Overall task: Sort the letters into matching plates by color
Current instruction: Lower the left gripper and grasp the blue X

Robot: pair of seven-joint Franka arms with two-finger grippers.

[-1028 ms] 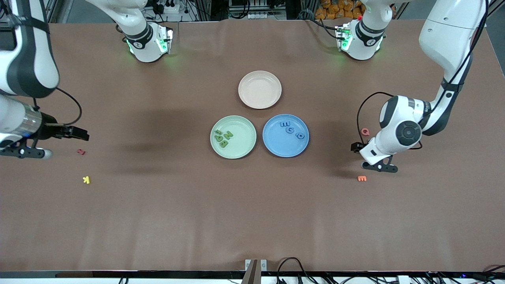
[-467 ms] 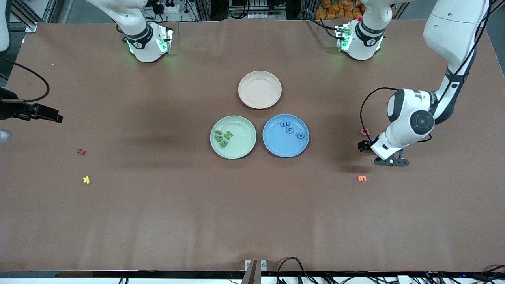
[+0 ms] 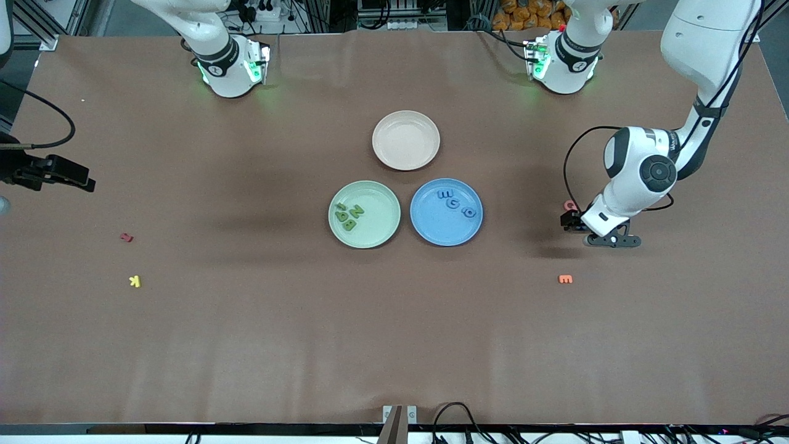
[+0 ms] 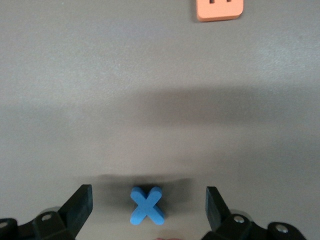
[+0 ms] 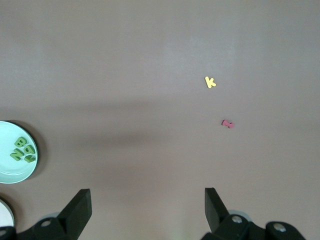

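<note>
Blue X [image 4: 147, 205] lies on the worktop [image 3: 394, 333] between my left hand's [image 4: 148, 210] spread fingers, toward the left arm's end, well apart from the blue plate [image 3: 446, 211]. Risk: closing off-centre nudges it aside; salmon letter [image 4: 219, 9] lies near. Front view hides the X under my wrist. Right hand [image 5: 148, 210] spread, empty, waits high. Green plate [image 3: 364, 214] has room left.

Two plates [image 3: 364, 237] [image 3: 446, 237] side by side mid-table, letters [image 3: 348, 216] [image 3: 456, 203] in each; third plate [image 3: 406, 160] farther from front camera.
</note>
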